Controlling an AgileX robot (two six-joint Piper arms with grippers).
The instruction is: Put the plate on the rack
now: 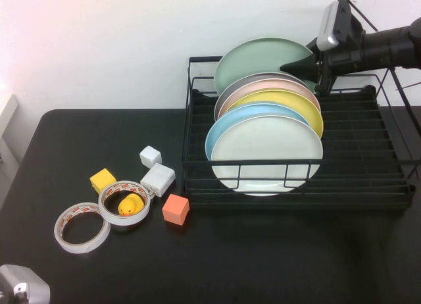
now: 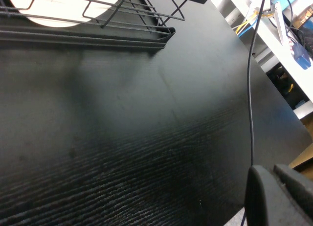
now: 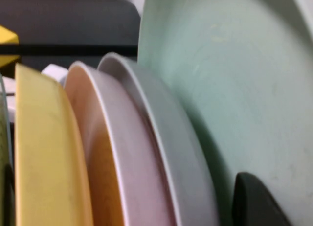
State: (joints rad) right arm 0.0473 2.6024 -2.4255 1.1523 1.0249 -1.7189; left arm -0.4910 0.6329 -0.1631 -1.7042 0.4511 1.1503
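A: Can any brand, label or writing be read?
B: None can be made out on anything in view

A: Where is the plate found?
B: The matte mint-green plate [image 1: 253,64] is stood on edge at the back of the black wire rack [image 1: 388,185], behind a grey plate [image 1: 258,80], a pink plate [image 1: 266,88], a yellow plate [image 1: 289,105], a light blue plate [image 1: 247,116] and a pale off-white plate [image 1: 266,156] at the front. Its right rim is gripped by the right gripper [image 1: 309,66], whose jaws are closed onto it

A: What is added by the right wrist view?
B: The smooth curved face of the plate [image 3: 234,89] is shown close up, with one dark fingertip [image 3: 254,201] pressed on it, and the grey plate's raised rim just beside it

A: And the left gripper?
B: It [image 1: 20,287] is seen low at the table's near left corner; its jaws are shut on nothing. Only its view shows the grained black table [image 2: 122,138] and shelving beyond the edge

A: What else is seen?
B: Two tape rolls [image 1: 82,226], a rubber duck [image 1: 130,204] inside one, and white, yellow and orange blocks [image 1: 175,209]
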